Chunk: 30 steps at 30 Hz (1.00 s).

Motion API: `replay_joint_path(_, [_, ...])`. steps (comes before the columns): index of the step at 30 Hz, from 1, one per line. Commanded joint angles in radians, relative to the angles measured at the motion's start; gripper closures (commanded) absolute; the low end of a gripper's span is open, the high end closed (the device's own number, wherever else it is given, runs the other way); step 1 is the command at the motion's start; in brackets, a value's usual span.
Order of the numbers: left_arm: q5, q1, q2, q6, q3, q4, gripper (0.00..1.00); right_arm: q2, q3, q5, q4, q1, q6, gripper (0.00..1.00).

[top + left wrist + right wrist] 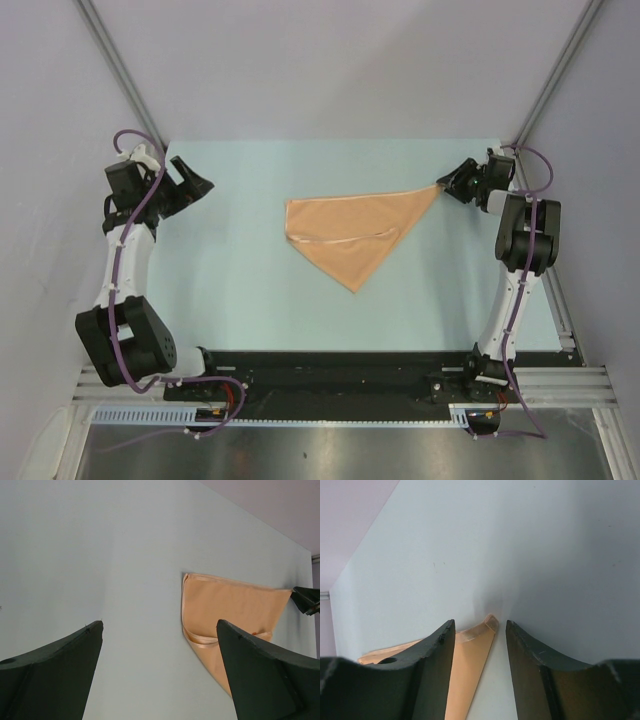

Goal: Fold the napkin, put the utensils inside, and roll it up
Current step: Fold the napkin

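The peach-orange napkin (350, 230) lies folded into a rough triangle at mid-table, with one long corner pointing right. My right gripper (447, 187) is open at that corner. In the right wrist view the corner tip (489, 623) lies on the table between the spread fingers of the gripper (480, 622), and the cloth (470, 665) runs back under the left finger. My left gripper (200, 187) is open and empty at the far left, well clear of the napkin (230, 605). The left gripper (160, 623) looks across the table toward the napkin. The utensil is not visible as a whole. Only a tiny orange-red speck (255, 633) shows at the fold.
The pale blue table mat (240, 290) is bordered by grey walls at the back and sides. Metal rails run along the right edge (565, 320) and the near edge. A doubled hem (340, 238) crosses the napkin.
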Motion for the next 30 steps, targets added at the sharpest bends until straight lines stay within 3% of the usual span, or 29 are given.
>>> replay_joint_path(1, [0.024, 0.011, -0.002, -0.009, 0.010, 0.020, 0.00, 0.001, 0.012, 0.010, -0.025, 0.008, 0.018, 0.51])
replay_joint_path(22, [0.048, 0.011, 0.003, -0.018, 0.010, 0.028, 0.00, 0.013, 0.041, 0.085, -0.135, 0.026, 0.015, 0.61])
replay_joint_path(30, [0.058, 0.016, 0.006, -0.023, 0.010, 0.031, 0.00, 0.030, 0.100, 0.139, -0.198, 0.040, 0.010, 0.75])
